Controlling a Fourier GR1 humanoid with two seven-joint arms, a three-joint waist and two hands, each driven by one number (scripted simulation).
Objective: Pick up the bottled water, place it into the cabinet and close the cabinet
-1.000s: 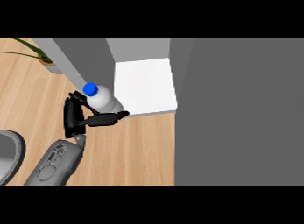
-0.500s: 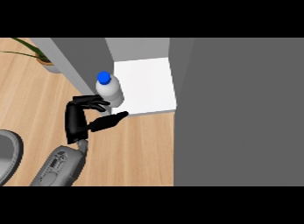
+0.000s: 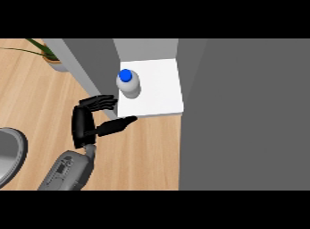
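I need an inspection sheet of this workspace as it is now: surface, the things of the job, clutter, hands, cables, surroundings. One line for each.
Surface: wooden floor, light planks.
Job's things: bottled water stands upright, blue cap on top, on the white shelf of the cabinet; the cabinet is not yet closed.
Clutter: grey round vessel at the left edge, partly cut off.
Hands: left hand open beside the shelf's front left corner, holding nothing; right hand not in view.
Cables: nothing seen.
Surroundings: potted plant at the upper left; large grey panel fills the right side.
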